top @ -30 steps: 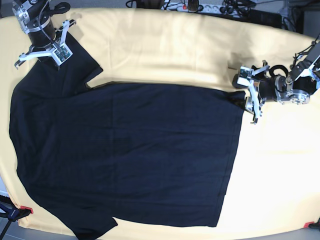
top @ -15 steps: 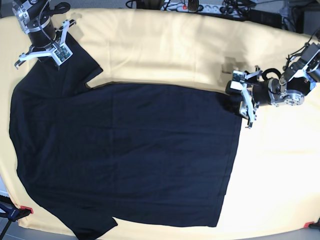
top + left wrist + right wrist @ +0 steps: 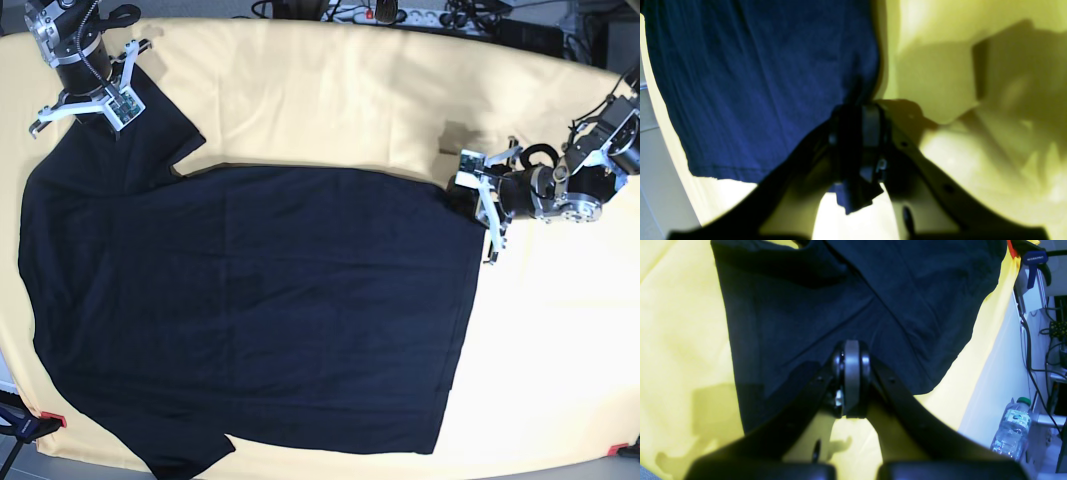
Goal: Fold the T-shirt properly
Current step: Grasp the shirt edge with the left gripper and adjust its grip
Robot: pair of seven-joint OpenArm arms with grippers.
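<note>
With my left pincer [image 3: 476,207] clamped on the near-black cotton T-shirt [image 3: 300,290]'s far right corner, I'd lift gently, keeping my closed right pincer [image 3: 119,113] clear.

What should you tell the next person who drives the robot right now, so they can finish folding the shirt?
Left pincer: closed on the black T-shirt at its upper right corner in the base view; cloth pokes out beyond the tips.
Right pincer: shut, holding nothing I can see, over the shirt's upper left part in the base view.
Shirt: spread wide on the pale yellow cloth, one flap sticking out at the bottom left.
Done: no neat finished fold shows.
Left: probably bring that corner over, then fold and smooth the rest.
</note>
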